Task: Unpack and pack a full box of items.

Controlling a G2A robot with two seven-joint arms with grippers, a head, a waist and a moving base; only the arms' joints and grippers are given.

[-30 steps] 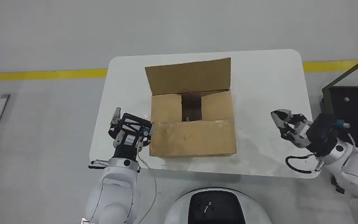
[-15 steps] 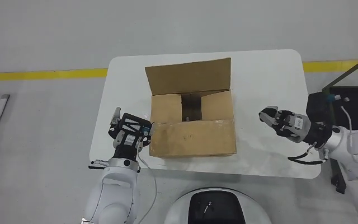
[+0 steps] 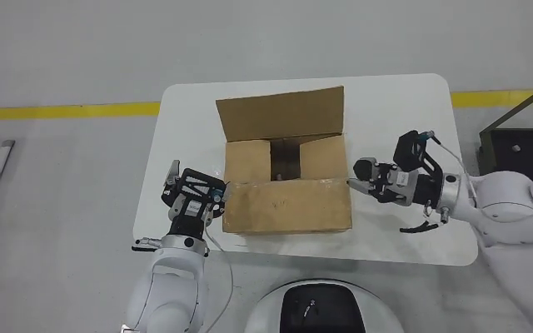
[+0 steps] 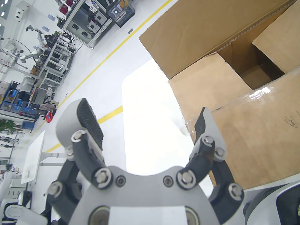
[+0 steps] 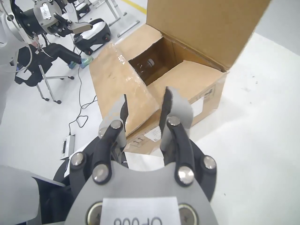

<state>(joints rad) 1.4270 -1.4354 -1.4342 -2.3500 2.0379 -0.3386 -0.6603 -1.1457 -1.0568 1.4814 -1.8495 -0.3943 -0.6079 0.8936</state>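
- Box: brown cardboard, standing on the middle of the white table.
- Far flap: raised and standing open at the side away from the robot.
- Side flaps: both folded inward over the top. A rectangular gap is left between them.
- Near flap: folded down over the near half of the top, with clear tape along its free edge.
- Item: a shiny, partly clear thing inside the box, seen through the gap; its kind cannot be told.
- Left claw: wide open and holding nothing. It is just beside the near left corner of the box, with one finger next to the cardboard. Whether that finger touches the box cannot be told.
- Right claw: partly open and holding nothing. It is at the right end of the near flap, pointing toward the box. The flap's end edge lines up with the space between its fingers; contact cannot be told.
- Yellow line: runs along the grey floor beyond the table.
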